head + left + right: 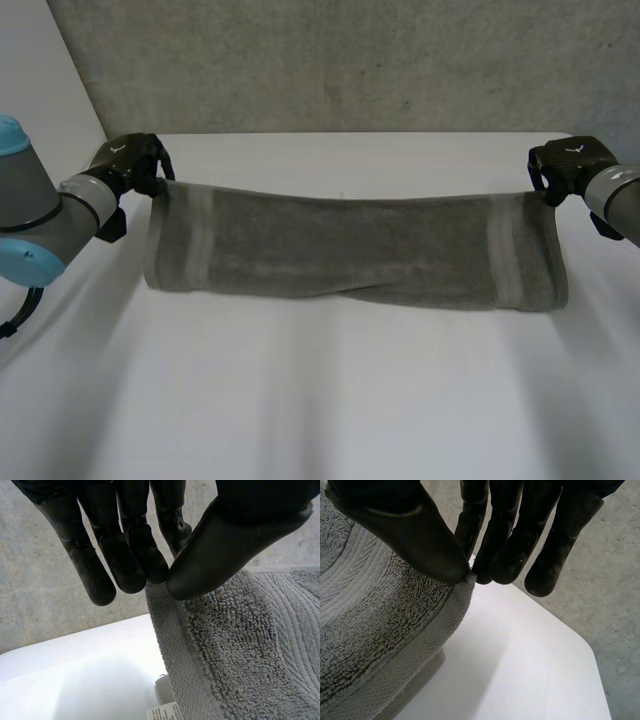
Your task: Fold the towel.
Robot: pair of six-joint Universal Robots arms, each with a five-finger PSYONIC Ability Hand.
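**Towel stretched between my two hands**

The table [320, 400] lay white under everything. Above its far half the towel [350, 250] was drawn taut, its long axis running from 9 o'clock to 3 o'clock. Its upper edge was strung between my hands and the rest dropped from them toward 6 o'clock. The lower edge looked rounded, as if doubled. I could not tell whether it rested on the table or hung just off it.

My left hand [130, 160] sat at about 10 o'clock on the towel's left top corner. My right hand [570, 165] sat at about 2 o'clock on the right top corner. Neither hand was nearer the cloth, since each was at its own end.

On the left, my thumb [225, 545] pressed the hem against my straight fingers [130, 555], pinching that corner. On the right, thumb and fingers met the same way on the very tip of the corner, a thin hold. A small white tag [162, 712] showed at the towel's edge below my left hand.

I judged the next fold would depend on both hands moving together, keeping that 9-to-3 line level.
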